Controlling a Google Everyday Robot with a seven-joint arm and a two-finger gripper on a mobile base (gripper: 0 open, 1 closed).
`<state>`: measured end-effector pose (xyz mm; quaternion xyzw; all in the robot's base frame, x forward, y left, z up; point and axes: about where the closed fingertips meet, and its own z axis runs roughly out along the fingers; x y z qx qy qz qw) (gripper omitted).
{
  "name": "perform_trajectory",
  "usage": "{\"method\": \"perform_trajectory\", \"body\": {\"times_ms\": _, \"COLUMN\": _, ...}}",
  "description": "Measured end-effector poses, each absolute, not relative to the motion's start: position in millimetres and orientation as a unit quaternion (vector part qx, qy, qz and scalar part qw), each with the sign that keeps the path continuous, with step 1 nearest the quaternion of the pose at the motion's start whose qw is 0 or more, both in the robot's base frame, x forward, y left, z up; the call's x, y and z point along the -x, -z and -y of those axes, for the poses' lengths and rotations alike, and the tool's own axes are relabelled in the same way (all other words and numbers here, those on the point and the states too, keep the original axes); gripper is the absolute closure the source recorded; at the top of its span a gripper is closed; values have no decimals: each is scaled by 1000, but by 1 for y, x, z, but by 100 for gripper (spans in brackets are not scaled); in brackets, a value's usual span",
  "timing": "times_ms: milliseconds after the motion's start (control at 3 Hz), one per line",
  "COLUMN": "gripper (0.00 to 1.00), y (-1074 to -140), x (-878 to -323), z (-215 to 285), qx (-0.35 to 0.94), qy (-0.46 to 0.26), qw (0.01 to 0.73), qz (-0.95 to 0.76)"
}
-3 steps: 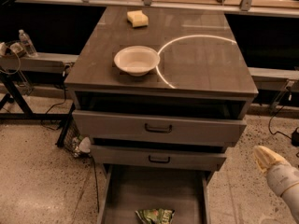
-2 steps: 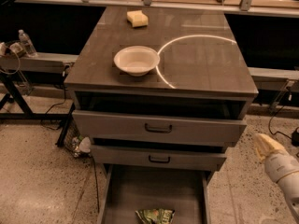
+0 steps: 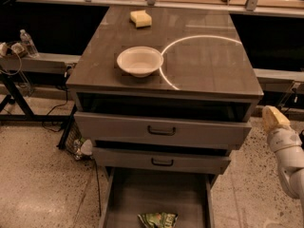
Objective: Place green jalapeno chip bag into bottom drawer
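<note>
Looking through the one camera view, we find the gripper at 3 o'clock beside the cabinet, higher than a moment ago. It is closed. The green jalapeno chip bag lies unmoved at 6 o'clock, on the floor of the pulled-out bottom drawer.
</note>
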<state>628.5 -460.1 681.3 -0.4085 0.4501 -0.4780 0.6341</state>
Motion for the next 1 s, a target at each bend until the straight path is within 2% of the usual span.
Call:
{"method": "perform_trajectory", "body": {"times_ms": 333, "gripper": 100, "y": -712, "x": -630, "z": 508, "qx": 375, "qy": 526, "qw": 623, "qz": -442}}
{"method": "perform_trajectory", "body": {"times_ms": 667, "gripper": 100, "y": -709, "x": -632, "z": 503, "qx": 367, "qy": 525, "qw": 623, "qz": -449}}
{"method": "perform_trajectory", "body": {"times_ms": 1000, "gripper": 100, "y": -702, "x": -667, "z": 506, "qx": 347, "qy": 545, "qw": 630, "qz": -430}}
